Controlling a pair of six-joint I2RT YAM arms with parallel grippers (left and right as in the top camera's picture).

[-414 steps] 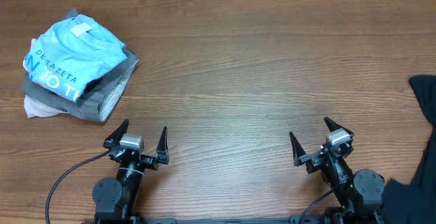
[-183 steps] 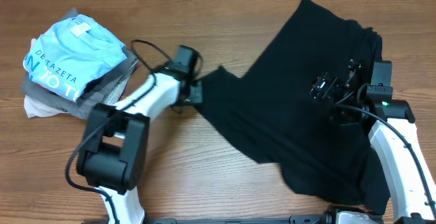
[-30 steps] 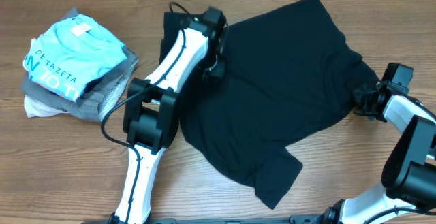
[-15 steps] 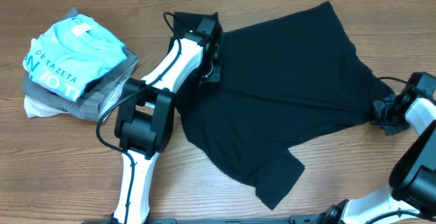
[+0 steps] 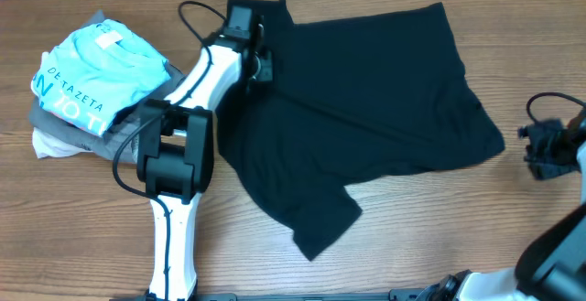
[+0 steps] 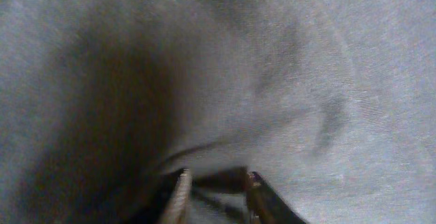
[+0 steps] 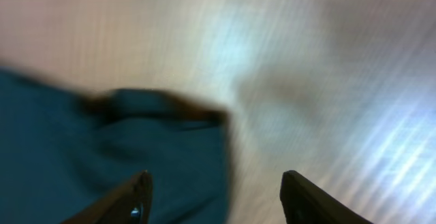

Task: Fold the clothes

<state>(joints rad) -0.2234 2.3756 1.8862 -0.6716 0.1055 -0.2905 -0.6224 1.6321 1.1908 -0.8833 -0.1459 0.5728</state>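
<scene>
Landmark: light blue shirt [image 5: 96, 72], folded, white lettering on it, set on top of a small pile.
Under landmark: grey garment [image 5: 146, 129] is stacked directly below the light blue shirt; a white garment [image 5: 50, 145] is poking out at its lower left.
Task thing: black T-shirt [image 5: 366, 109] is spread out on the wooden table [image 5: 430, 246], right of the light blue shirt, near it but apart. It is mostly flat, with a few soft wrinkles.
Sleeve: one sleeve [image 5: 320, 223] is stuck out on the robot's side of the garment, right of and below the light blue shirt.
Left gripper: left gripper [image 6: 216, 183] is partly open at the black T-shirt. A dark fold of fabric is seen loose between the two fingers [image 6: 181, 193] in the wrist view. The fingers are over the part of the T-shirt nearest the light blue shirt, up and to the right of it.
Left arm: white links [image 5: 206, 72] are stretched past the right side of the light blue shirt, between it and the T-shirt body.
Cable: a black cable [image 5: 194, 13] is looped beside the left wrist, above and right of the light blue shirt.
Right gripper: right gripper [image 7: 216, 180] is held with jaws spread, nothing clasped. It is placed far right of the light blue shirt, past the T-shirt's far corner and off the cloth in the overhead view.
Right wrist view: blurred; the T-shirt corner is seen ahead of the fingers, bare wood beside it.
</scene>
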